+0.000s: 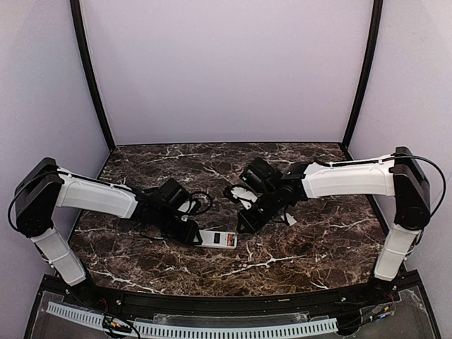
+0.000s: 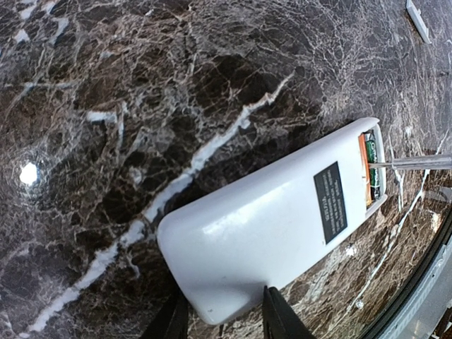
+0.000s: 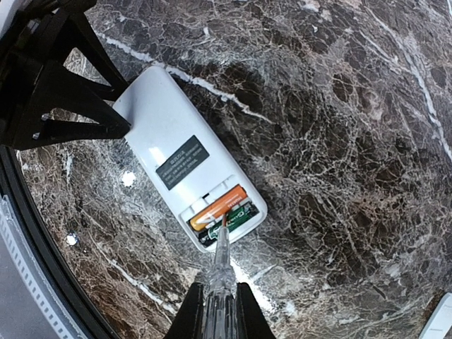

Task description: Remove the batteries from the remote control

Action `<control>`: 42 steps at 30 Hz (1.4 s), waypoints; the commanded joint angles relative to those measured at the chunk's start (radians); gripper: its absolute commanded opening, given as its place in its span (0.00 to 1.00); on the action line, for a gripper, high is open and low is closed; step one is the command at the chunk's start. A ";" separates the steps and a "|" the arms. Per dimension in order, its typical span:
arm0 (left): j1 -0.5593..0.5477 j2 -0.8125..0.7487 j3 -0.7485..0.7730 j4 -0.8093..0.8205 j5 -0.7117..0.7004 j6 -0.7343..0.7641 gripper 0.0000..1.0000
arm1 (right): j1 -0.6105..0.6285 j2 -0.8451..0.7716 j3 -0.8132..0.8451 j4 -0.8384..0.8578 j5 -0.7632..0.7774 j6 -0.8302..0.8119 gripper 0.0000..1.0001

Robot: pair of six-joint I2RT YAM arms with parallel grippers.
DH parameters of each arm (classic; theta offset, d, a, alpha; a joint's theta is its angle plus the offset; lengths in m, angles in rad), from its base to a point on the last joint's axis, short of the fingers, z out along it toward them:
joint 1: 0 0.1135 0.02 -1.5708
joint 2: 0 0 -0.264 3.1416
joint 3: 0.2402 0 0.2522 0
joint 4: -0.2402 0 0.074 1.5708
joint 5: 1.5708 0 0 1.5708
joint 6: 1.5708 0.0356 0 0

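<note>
- The remote [image 3: 166, 134] lies back-up on the marble table [image 1: 318, 247], close to the near edge and about halfway along it. Its long side runs roughly along that edge.
- Its battery bay [image 3: 209, 195] at the right-hand end is open (lid already off). Both batteries [image 3: 219, 204] sit in it side by side, one wrapped in orange and the other green.
- The left gripper [image 2: 224, 321] is clamped on the remote's other end, the one away from the bay, with one black finger pressed against the short end and the other against the near long side.
- The right gripper [image 3: 219, 311] is clenched around a screwdriver [image 3: 220, 272] with a see-through handle. Its metal shaft reaches down into the bay, and the tip sits right at the seam between the two batteries, touching the green one as far as I can tell.
- There's a dark label [image 3: 182, 162] on the remote's back, between the bay and the left gripper. The print is too small to read.
- A small flat white cover [image 2: 418, 20] lies on the table by itself, well apart from the remote, further back and towards the right edge.
- Neither battery looks lifted; both lie flat in the bay.
</note>
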 commanded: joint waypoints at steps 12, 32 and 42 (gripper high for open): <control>-0.008 0.027 0.017 -0.003 -0.021 -0.007 0.33 | 0.019 -0.043 -0.270 0.214 -0.039 0.147 0.00; -0.008 0.030 0.032 -0.017 -0.022 0.003 0.32 | 0.021 -0.017 -0.129 0.043 0.026 0.092 0.00; -0.008 0.049 0.046 -0.020 -0.020 0.015 0.26 | 0.024 0.013 -0.021 0.016 -0.012 0.066 0.00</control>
